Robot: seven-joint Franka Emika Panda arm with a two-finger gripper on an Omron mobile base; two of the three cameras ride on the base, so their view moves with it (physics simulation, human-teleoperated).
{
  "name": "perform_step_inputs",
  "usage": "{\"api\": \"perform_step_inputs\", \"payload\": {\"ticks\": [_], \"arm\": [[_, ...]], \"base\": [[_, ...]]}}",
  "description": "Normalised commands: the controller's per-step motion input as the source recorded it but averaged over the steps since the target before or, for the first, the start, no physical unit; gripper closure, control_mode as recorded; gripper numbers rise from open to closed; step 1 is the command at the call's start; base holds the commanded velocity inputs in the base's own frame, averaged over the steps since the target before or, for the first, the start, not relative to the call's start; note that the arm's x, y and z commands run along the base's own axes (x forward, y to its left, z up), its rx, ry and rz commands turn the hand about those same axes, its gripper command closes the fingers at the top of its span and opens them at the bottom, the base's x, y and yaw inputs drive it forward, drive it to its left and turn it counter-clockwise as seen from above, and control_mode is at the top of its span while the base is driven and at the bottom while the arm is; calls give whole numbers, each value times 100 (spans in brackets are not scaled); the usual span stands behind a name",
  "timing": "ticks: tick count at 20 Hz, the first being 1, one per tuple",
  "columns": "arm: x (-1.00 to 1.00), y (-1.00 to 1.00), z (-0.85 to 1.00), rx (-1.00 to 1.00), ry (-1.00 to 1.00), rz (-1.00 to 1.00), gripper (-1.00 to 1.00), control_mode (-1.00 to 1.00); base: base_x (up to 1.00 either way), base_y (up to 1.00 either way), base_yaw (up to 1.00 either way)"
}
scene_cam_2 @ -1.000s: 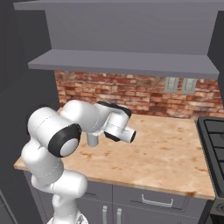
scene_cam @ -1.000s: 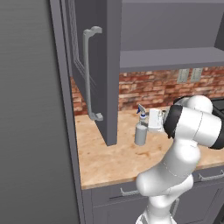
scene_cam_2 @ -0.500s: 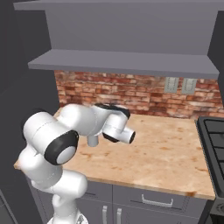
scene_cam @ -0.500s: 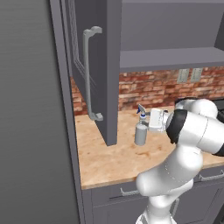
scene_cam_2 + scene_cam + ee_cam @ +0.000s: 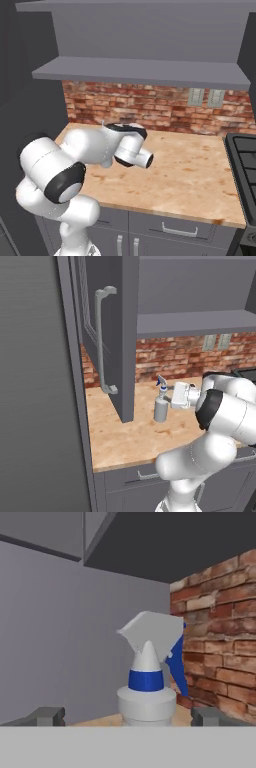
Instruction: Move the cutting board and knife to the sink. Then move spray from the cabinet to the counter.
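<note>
The slim pale grey spray bottle with a white trigger head (image 5: 161,404) stands upright on the light beige wood-grain bench (image 5: 131,438), near the open dark grey cabinet door (image 5: 114,336); the jaws are wide open w/ nothing held, tips either side of it. Spray step looks about done; next I'd back the gripper (image 5: 127,716) away w/o tipping it.

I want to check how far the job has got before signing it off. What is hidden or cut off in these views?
- Spray: right base view, the arm's own body covers it.
- Spray base: hand view, cut off at the bottom, so contact with the counter is unseen there.
- Gripper: hand view, just the fingertips rise at the bottom.
- Cabinet interior: left base view, its open door blocks the left part of it.
- Stove: right base view, cut by the right edge.
</note>
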Motion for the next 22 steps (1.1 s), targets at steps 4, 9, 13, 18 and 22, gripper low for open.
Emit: {"api": "perform_step_inputs", "payload": {"ticks": [4,9,13,18,22], "arm": [[-18,-1,10,0,0,-4,-100,-100],[-21,-5,19,0,0,-6,-100,-100],[-24,-5,23,0,1,-8,-100,-100],[-27,-7,23,-2,1,-8,-100,-100],[-34,-8,26,-8,6,-8,-100,-100]], "base": [[0,0,0],[0,0,0],[0,0,0],[0,0,0],[0,0,0]]}}
